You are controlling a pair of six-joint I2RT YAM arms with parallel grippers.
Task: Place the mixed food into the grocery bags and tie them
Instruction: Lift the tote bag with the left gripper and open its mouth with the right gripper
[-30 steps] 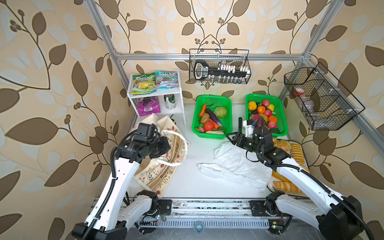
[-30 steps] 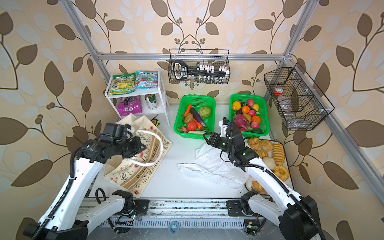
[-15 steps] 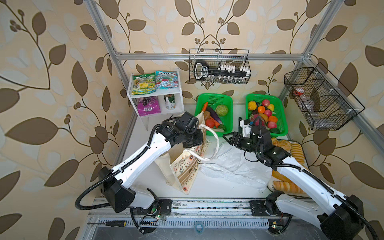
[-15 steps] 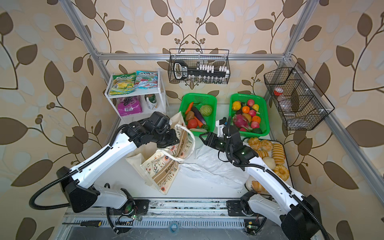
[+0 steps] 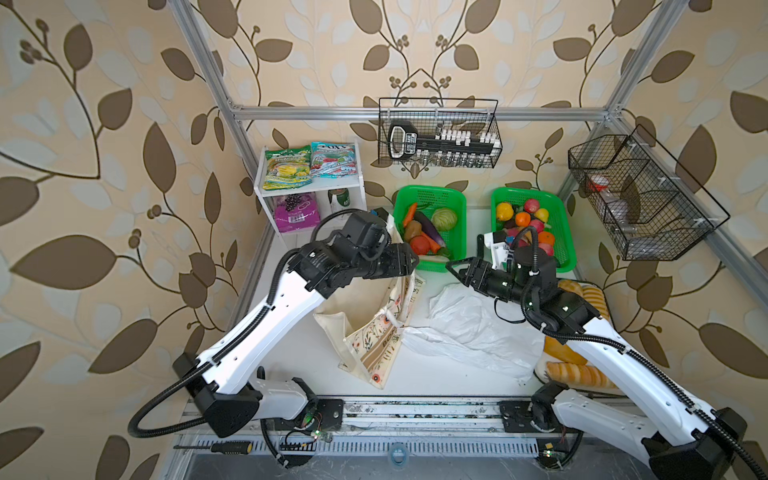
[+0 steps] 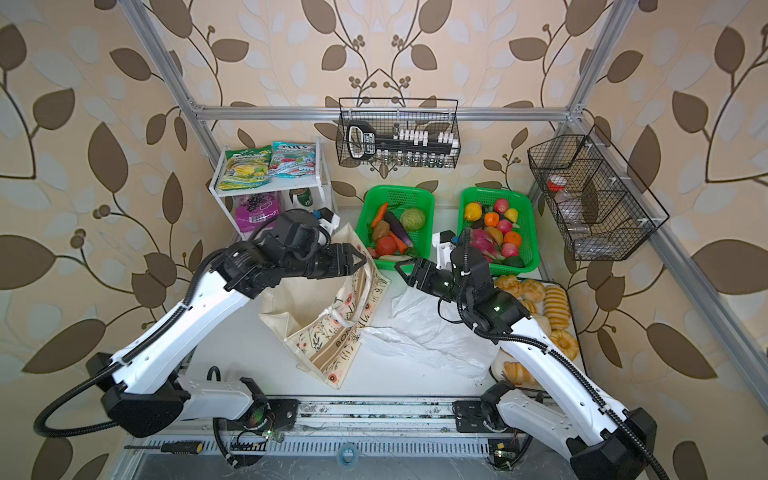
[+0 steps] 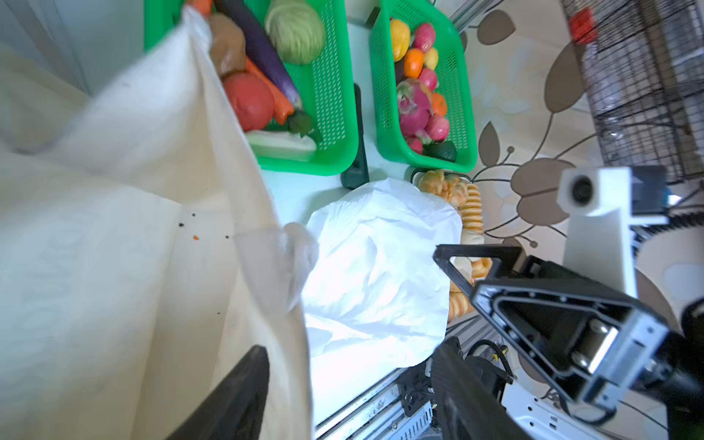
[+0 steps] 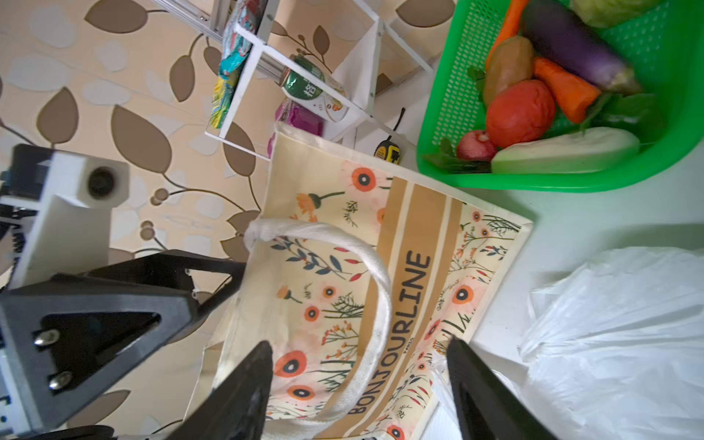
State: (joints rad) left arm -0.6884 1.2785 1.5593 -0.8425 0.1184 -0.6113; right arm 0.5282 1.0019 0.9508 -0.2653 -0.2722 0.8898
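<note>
Cream tote (image 7: 114, 236) beside white bag (image 7: 375, 266) (crumpled)

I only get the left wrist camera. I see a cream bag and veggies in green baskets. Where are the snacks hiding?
Observer: The teal-and-red snack packet lies on top of a white shelf at the back left in both top views.
Operator: What's underneath it?
Observer: The purple grape-print pouch and the green drink can, on the shelf's lower level.
Operator: Does the cream bag have writing outside?
Observer: Yes. The right wrist view shows BONJOURLINE printed on the canvas tote.
</note>
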